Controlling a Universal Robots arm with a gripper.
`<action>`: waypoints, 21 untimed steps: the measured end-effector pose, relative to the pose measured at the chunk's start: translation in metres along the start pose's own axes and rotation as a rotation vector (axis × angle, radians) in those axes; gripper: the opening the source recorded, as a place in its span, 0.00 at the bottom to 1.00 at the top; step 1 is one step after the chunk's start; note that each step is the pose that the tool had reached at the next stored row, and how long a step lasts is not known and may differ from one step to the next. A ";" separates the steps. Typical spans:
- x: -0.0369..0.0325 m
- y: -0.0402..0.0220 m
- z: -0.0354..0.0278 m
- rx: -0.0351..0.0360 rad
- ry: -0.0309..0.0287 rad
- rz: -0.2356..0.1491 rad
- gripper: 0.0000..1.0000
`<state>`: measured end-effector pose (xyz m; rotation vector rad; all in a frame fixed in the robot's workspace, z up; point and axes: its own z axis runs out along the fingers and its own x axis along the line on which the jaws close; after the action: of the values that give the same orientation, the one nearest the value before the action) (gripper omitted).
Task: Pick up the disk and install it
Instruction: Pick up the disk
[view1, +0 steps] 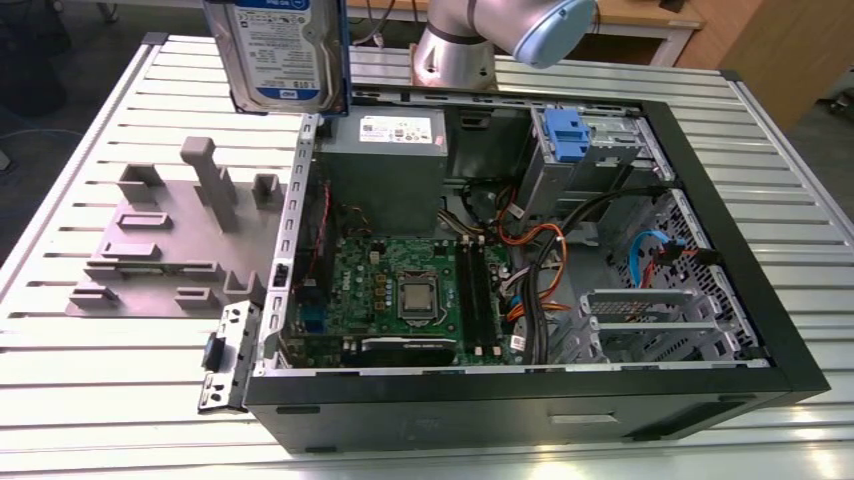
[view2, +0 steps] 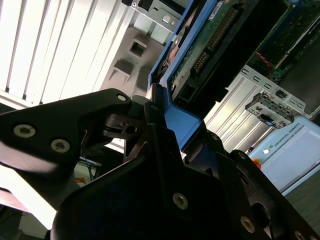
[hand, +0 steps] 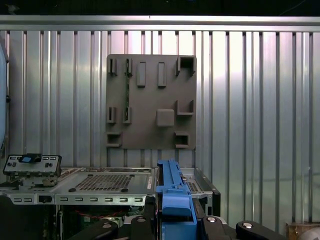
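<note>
The disk (view1: 283, 48), a silver hard drive with a white-and-blue label and blue rails, hangs upright in the air above the table's far side, beside the open computer case's back left corner in the exterior view. In the second wrist view my gripper (view2: 159, 111) is shut on the disk's blue rail (view2: 176, 127), and the drive's green circuit board (view2: 220, 30) faces the camera. The first wrist view looks along the same blue rail (hand: 172, 197), which sits between the black fingers (hand: 137, 220).
The open computer case (view1: 747, 260) lies on the slatted metal table (view1: 107, 380), with its motherboard, cables and a grey power supply (view1: 387, 150) exposed. A blue latch piece (view1: 567, 135) sits in the drive bay. A grey fixture plate (view1: 160, 240) lies to the case's left. The arm's base (view1: 454, 55) stands behind.
</note>
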<state>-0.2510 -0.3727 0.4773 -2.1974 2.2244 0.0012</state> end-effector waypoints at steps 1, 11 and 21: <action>0.0000 -0.0003 0.0000 -0.0001 0.0001 0.000 0.36; 0.0000 -0.0041 0.0000 0.0000 0.0000 0.000 0.36; 0.0000 -0.0065 0.0000 0.0000 0.0001 0.000 0.36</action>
<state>-0.2445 -0.3727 0.4773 -2.1975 2.2244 0.0012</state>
